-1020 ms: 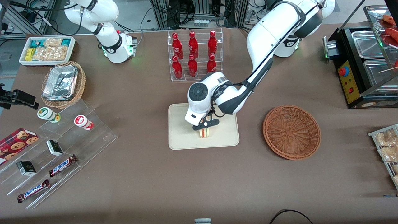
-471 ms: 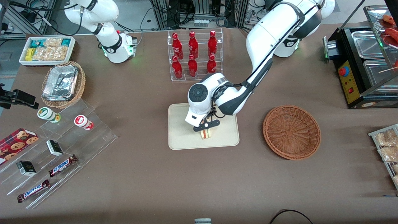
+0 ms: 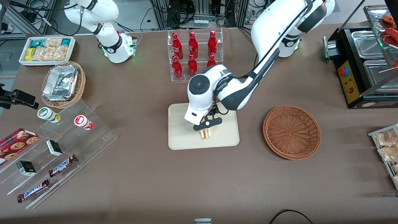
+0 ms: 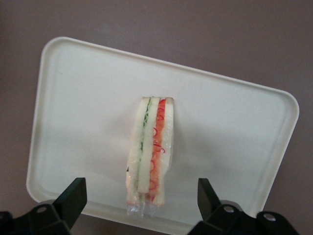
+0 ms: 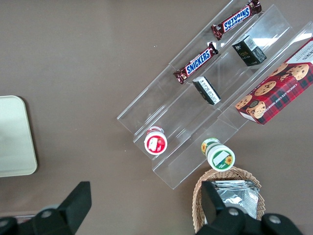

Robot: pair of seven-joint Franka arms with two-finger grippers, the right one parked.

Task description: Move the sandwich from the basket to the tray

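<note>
One hand (image 3: 207, 123) working, L arm's, hanging directly above the tray (image 3: 180, 137), fingers spread wide w/ nothing between them. Wrist view confirms: both fingertips (image 4: 73, 196) stand well clear of the wrap on either side, no contact.

Sandwich (image 3: 205, 133) sits straight below the hand, on the tray's surface, inside the rim, about the middle of the tray. Standing on one side, filling stripes up. Long axis runs crosswise to the line between the two fingers, so the open gap straddles its thin dimension; thing is centred in that gap.

Basket (image 3: 291, 132) on the counter toward the working arm's end, well apart from tray, looks empty.

Judgement: placing step looks done, sandwich already free on tray. Coming move prob. a straight lift up; w/ hand plumb over the wedge and fingers off it, sideways drift is the only way to clip and topple it.
</note>
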